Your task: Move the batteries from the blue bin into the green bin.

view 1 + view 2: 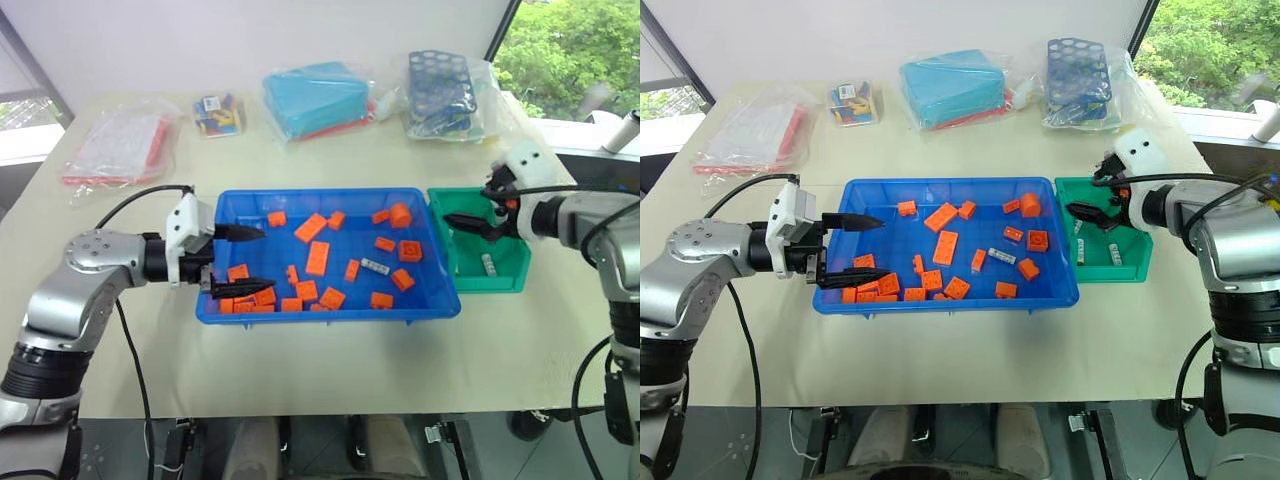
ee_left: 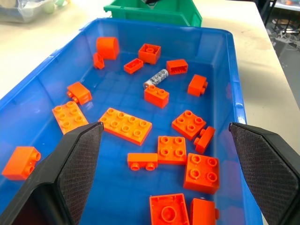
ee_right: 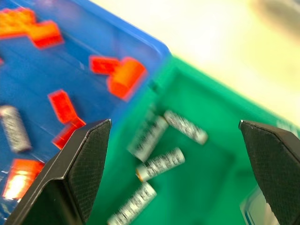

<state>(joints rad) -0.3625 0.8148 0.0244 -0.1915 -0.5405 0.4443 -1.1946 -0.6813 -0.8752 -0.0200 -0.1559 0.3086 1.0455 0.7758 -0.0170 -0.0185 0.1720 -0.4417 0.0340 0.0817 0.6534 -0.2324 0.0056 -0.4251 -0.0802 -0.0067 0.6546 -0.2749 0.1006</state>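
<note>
While right gripper (image 1: pixel 470 224) hangs above green bin (image 1: pixel 505 282) with jaws spread wide and empty, four batteries (image 3: pixel 161 164) lie inside that bin. Green bin sits touching blue bin (image 1: pixel 330 305) at its right end. One battery (image 1: pixel 375 266) left in blue bin — right of centre, among orange blocks (image 1: pixel 317 257). Left gripper (image 1: pixel 238 260) over blue bin's left end, jaws wide apart, holding nothing.

Orange toy blocks (image 1: pixel 317 257) lie scattered; along the tabletop's (image 1: pixel 300 360) far edge sit a bagged teal box (image 1: pixel 316 98), a dark-blue holed rack (image 1: pixel 441 92), and a clear red-edged packet (image 1: pixel 118 148)
</note>
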